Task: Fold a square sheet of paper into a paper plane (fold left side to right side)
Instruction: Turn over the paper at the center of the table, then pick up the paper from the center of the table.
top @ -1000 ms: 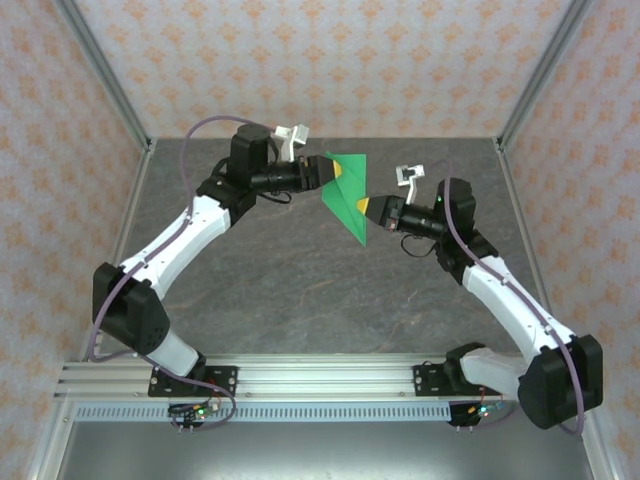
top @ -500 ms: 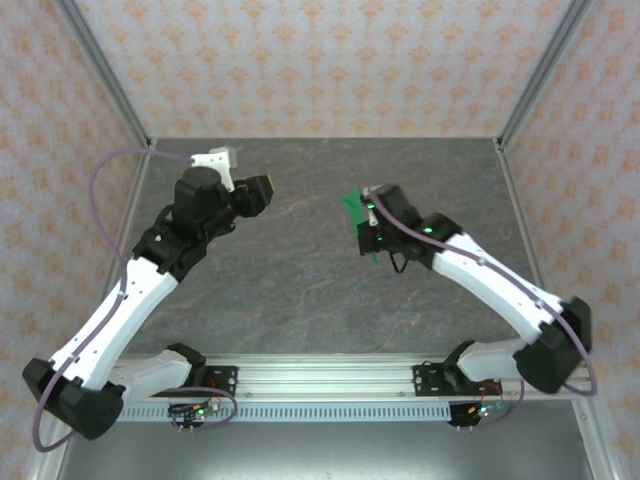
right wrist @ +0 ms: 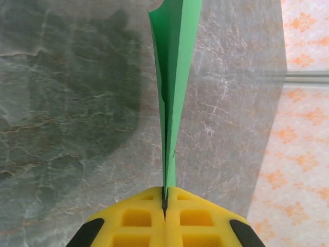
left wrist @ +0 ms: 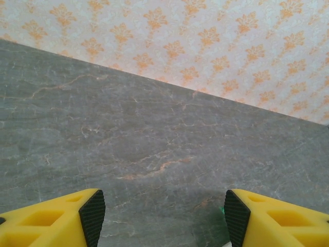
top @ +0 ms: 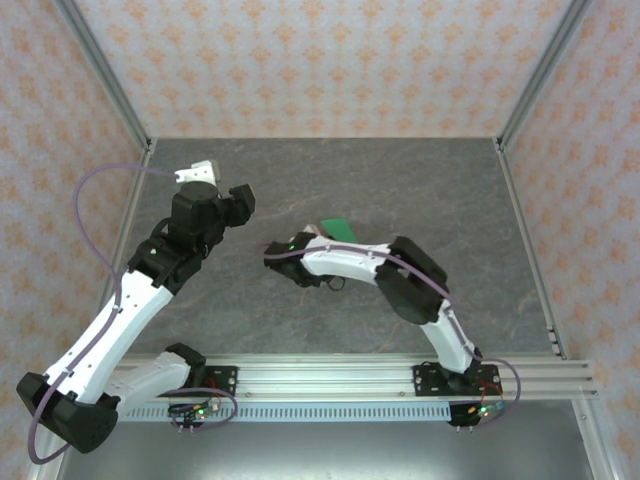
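Note:
The bright green paper [right wrist: 176, 77] is folded into a slim creased shape. In the right wrist view I see it edge-on, running straight away from my right gripper [right wrist: 165, 198], which is shut on its near end. From above, a piece of the green paper [top: 338, 228] shows at the table's middle, just behind the right arm's forearm [top: 345, 260]. My left gripper [top: 243, 196] hangs to the left of the paper, apart from it. Its fingers stand wide open in the left wrist view, with the left gripper [left wrist: 160, 221] holding nothing over bare tabletop.
The grey stone-patterned tabletop [top: 420, 190] is walled by orange-patterned panels [top: 330, 60] at the back and sides. A metal rail [top: 320, 380] runs along the near edge. The right arm reaches far leftward across the middle of the table.
My left gripper has let go of the paper and drawn back to the left. The right arm has swung left and nearer with the folded paper in its grip.

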`<state>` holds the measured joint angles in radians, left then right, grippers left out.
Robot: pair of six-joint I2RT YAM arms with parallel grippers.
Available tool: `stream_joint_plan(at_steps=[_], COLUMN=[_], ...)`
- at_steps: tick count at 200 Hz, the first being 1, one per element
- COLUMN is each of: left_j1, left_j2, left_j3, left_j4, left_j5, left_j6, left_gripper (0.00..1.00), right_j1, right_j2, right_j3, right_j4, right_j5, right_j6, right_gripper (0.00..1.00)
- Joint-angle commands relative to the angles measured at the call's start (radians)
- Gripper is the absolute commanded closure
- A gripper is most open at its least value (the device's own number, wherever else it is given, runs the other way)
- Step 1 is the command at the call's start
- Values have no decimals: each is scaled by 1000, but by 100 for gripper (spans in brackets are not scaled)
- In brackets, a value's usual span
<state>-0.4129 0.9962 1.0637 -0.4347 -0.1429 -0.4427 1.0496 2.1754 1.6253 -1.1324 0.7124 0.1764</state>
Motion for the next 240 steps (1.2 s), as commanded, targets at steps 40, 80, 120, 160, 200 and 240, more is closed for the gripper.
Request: stream_joint_plan(at_steps=[40, 80, 120, 160, 200, 240], left_j1=[-2, -3, -2, -2, -5, -45], left_j2=[-10, 7, 71, 199, 431, 676], left_j3=[-32, -32, -6, 15, 31, 46], left_j4=[-3, -6, -22, -12, 105, 285], left_j5=[-35, -16, 50, 221, 564, 727], left_j6=[16, 18, 17, -18, -77, -196], left_gripper=[33, 33, 33, 33, 40, 42], right_j1=[23, 23, 24, 19, -83, -375], right_j2=[124, 75, -65, -288, -609, -984], right_j3=[67, 11, -61, -171, -366, -682], right_j4=[-110, -15, 113, 222, 366, 674], right_j5=[57, -128, -293, -378, -454, -765], right_j6=[55, 51, 55, 57, 64, 136], right_gripper=[91, 81, 57, 33, 19, 4])
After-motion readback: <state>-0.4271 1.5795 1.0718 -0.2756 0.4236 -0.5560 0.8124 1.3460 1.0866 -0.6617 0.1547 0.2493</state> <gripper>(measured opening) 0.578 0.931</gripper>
